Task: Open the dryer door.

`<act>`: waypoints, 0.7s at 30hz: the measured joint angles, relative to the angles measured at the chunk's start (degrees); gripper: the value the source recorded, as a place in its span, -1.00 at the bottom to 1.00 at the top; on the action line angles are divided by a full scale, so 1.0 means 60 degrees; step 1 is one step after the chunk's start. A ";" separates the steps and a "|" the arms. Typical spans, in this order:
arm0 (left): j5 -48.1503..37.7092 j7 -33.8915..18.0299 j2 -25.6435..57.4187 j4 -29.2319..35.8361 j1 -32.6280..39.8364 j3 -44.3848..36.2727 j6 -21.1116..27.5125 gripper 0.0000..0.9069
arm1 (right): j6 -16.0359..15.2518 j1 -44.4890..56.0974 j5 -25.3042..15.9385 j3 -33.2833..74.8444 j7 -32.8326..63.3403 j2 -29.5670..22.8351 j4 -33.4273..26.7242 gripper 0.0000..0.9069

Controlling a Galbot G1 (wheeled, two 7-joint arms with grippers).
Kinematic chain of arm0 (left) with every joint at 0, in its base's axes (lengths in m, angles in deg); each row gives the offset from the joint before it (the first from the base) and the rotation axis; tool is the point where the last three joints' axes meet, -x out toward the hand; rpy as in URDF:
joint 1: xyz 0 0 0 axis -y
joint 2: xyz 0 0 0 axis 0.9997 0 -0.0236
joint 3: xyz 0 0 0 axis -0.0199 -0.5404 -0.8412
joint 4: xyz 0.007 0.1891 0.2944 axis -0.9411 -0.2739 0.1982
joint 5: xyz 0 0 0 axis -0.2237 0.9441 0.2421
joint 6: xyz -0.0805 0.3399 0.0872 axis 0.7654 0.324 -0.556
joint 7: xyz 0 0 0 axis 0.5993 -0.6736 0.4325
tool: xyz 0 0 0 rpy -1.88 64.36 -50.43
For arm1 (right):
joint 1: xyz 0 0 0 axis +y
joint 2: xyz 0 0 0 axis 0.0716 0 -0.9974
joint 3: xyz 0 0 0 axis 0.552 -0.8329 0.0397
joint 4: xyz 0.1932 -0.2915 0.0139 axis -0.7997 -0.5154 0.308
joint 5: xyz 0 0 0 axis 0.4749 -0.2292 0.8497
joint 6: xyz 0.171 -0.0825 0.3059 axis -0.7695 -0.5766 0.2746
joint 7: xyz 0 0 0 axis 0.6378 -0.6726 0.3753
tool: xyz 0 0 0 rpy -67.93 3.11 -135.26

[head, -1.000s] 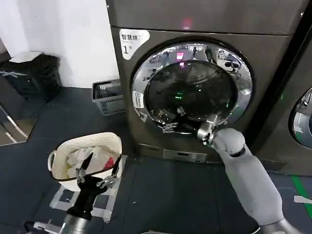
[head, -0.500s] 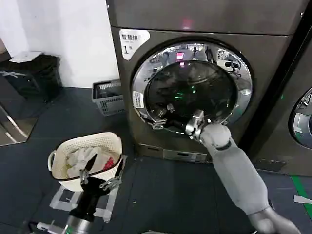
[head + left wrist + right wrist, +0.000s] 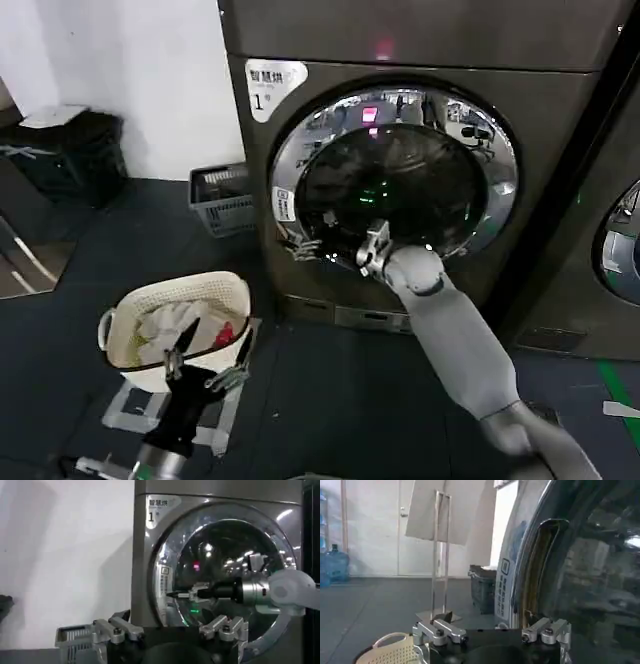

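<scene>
The right pincer (image 3: 305, 247) has slid across the glass from about five o'clock on the dryer door (image 3: 393, 180) toward eight o'clock, and now sits with fingers spread wide at the chrome rim's left edge, beside the handle recess. The door, mid-front of the machine, looks still shut, so hooking that recess is likely next. The left pincer (image 3: 205, 362) hangs wide open, low above the laundry basket (image 3: 130, 318).

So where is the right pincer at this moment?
In the head view, the right pincer is at the lower-left chrome rim of the dryer door, fingers open, beside the rim's small white label.
</scene>
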State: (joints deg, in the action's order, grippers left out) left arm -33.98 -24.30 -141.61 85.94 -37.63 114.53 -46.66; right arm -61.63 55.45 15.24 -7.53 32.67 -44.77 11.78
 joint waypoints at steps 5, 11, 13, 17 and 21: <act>0.0001 0.0003 -0.0003 0.0029 -0.0114 -0.0026 -0.0021 1.00 | 0.0034 -0.0074 0.0000 -0.0076 -0.0021 -0.0067 -0.0076 1.00; -0.0116 -0.0002 -0.0042 0.0101 -0.0019 -0.0115 0.0238 1.00 | -0.0075 -0.0083 0.0138 -0.0233 -0.0129 0.0010 -0.0053 1.00; -0.0166 -0.0040 -0.0046 0.0107 -0.0022 -0.0131 0.0286 1.00 | -0.0228 -0.0089 0.0393 -0.0243 -0.0218 0.0031 -0.0035 1.00; -0.0217 -0.0107 -0.0024 0.0087 -0.0026 -0.0056 0.0288 1.00 | -0.0216 -0.0035 0.0747 -0.0246 -0.0519 0.0092 0.0057 1.00; -0.0085 -0.0278 0.0007 0.0132 0.0014 -0.0014 0.0478 1.00 | -0.0187 0.0089 0.0851 -0.0280 -0.1014 0.0241 0.0259 1.00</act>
State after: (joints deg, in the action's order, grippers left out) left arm -34.49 -25.97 -141.57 86.73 -37.55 114.45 -43.80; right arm -62.75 55.98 20.35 -9.21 26.58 -43.32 13.33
